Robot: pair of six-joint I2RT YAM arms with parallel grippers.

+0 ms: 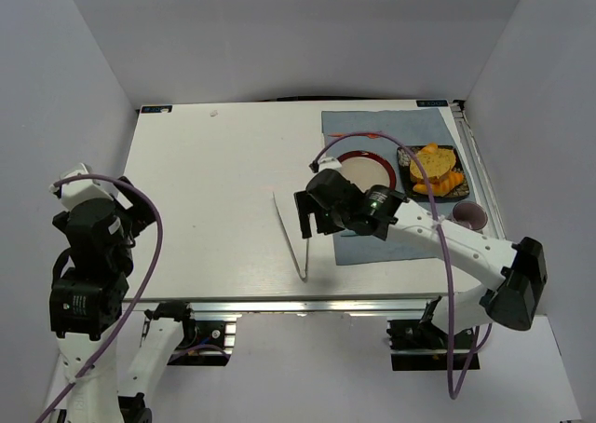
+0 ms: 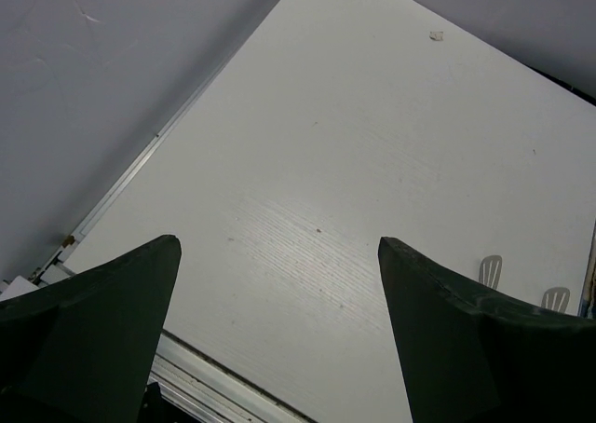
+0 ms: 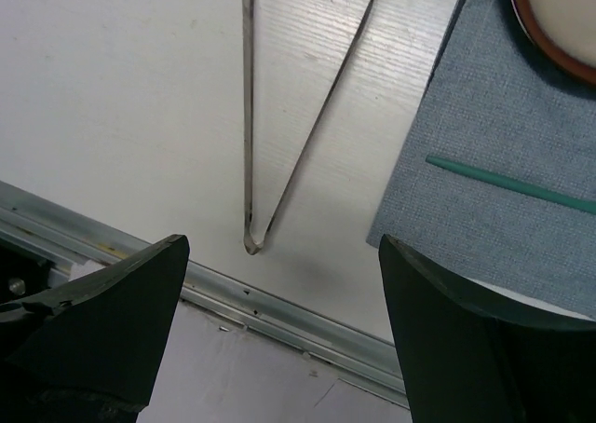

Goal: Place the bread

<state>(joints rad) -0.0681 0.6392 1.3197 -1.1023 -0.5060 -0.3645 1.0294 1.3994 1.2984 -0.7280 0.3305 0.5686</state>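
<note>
The right hand [image 1: 313, 214] hangs over the middle of the table [image 1: 205, 190], its fingers spread as wide as they go and holding nothing. Directly beneath it lie the metal tongs [image 1: 289, 237]. Their joined end points toward the near edge and their two arms splay away from it. In the wrist view that joined end sits just between the fingertips, so the hand looks lined up to come down on the tongs rather than on any food. My reading is that the tongs are the tool meant for lifting the bread, which would explain why the arm reaches here and not toward the tray.

The bread [image 1: 429, 158] is well apart from the hand, on the black tray [image 1: 403, 158] at the far right. It rests among orange pastry pieces [image 1: 445, 183]. From above the pile is small, and the paler yellow piece on top is probably the slice. The red plate [image 1: 366, 153] sits bare just left of the tray on the same blue cloth [image 1: 382, 125]. That makes it the likely place for the bread to go, though the step of taking the bread is not yet begun.

A thin green line [image 3: 507, 183] crosses the cloth in the right wrist view; whether it is a stick or a cable I cannot tell.

The left hand [image 2: 277, 246] is also wide open and empty. Its arm is folded back at the left edge, out of the working side.
</note>
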